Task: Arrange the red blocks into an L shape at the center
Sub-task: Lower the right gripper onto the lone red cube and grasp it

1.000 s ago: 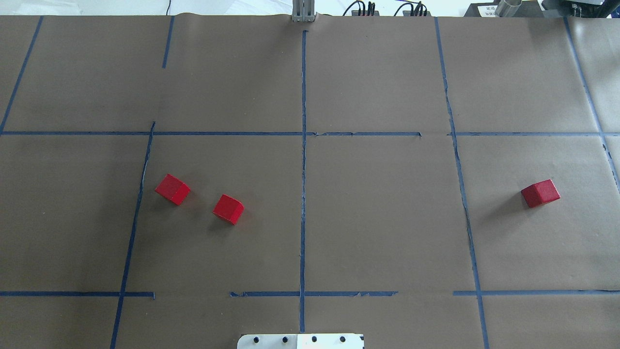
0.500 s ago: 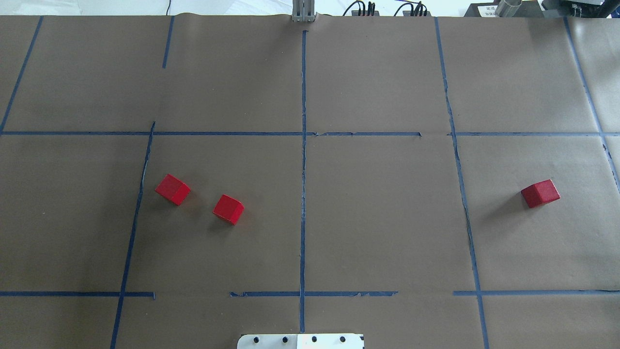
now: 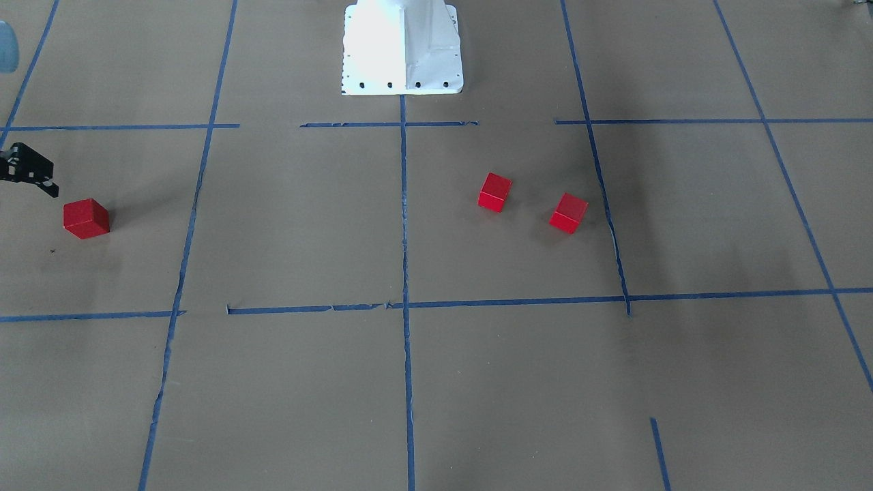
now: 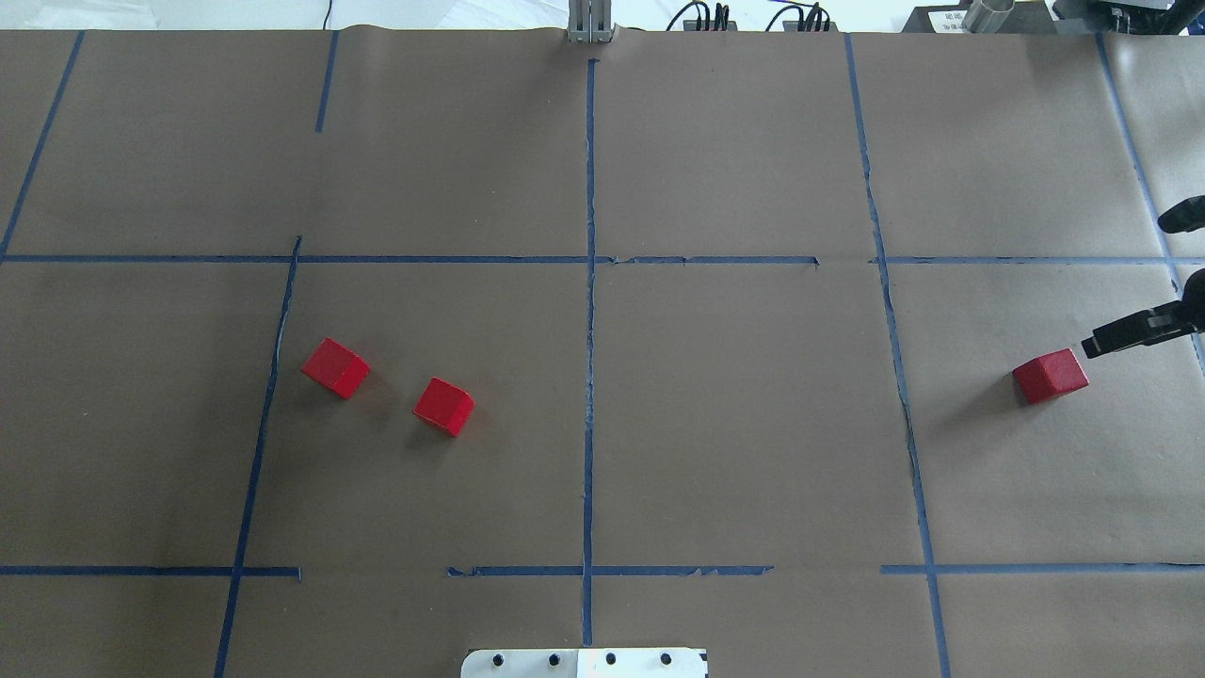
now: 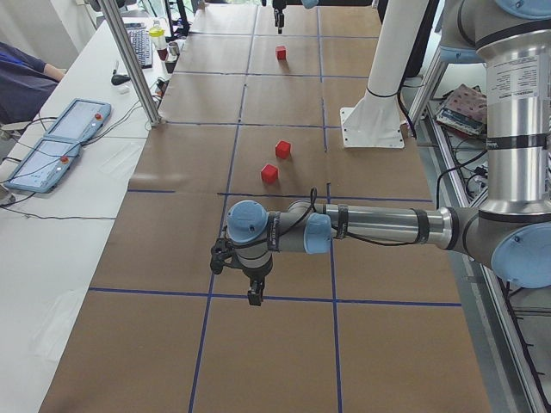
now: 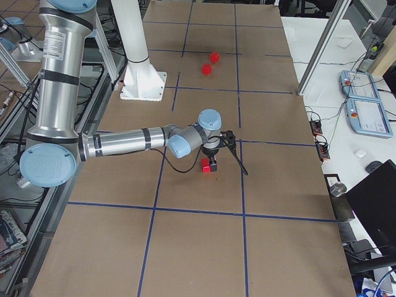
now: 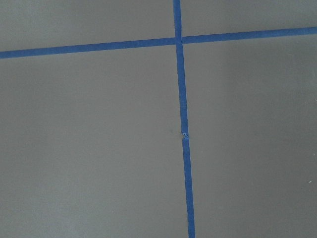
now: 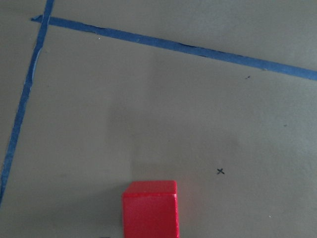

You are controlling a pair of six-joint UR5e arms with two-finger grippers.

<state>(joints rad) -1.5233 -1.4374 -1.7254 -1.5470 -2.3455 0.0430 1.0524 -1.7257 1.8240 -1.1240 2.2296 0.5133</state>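
I cannot tell if my left gripper is open; the first red block and second red block sit well apart from it, in the center. My right gripper looks open, with the third red block just beside it. They look light and hard, so I'd pinch two flat sides.

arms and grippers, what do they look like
The left arm and right arm are silver tubes with light blue joint caps and black bands; a black cable loops at each wrist. The left gripper and right gripper are black with thin fingers.
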